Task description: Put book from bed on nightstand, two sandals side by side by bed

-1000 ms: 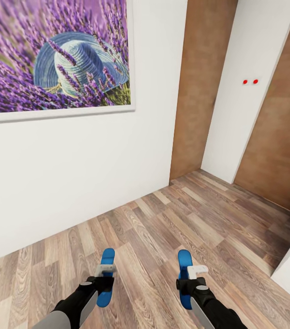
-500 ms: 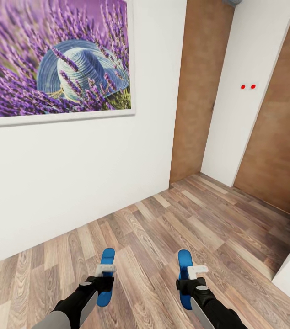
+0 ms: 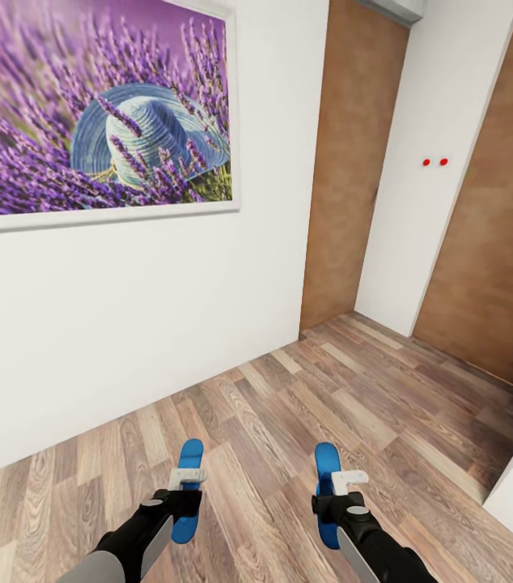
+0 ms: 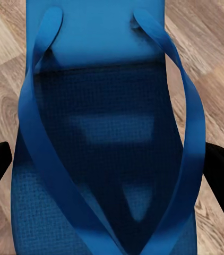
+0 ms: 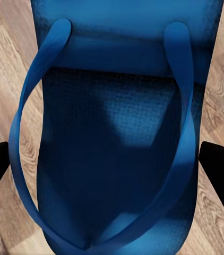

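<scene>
As the head view tilted slightly upward from a second earlier, each end effector, left point(image 3: 185, 486) and right point(image 3: 331, 484), grasped one blue rubber flip-flop sandal point(image 4: 109, 138) point(image 5: 117, 133) above the wood-plank floor point(image 3: 329, 405); transit continued, placement pending.

A home interior: white walls, wood-plank floor point(image 3: 305, 405), brown wooden doors point(image 3: 354, 162) and a framed lavender picture point(image 3: 103, 121).

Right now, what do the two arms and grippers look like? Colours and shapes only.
Both arms match in the head view: light grey forearm shells, then glossy black wrist housings. Each ends in a small white block, on the left gripper and the right gripper. In the wrist views, the jaws show as plain black tips at the picture edges. No cables or markings are visible.
</scene>
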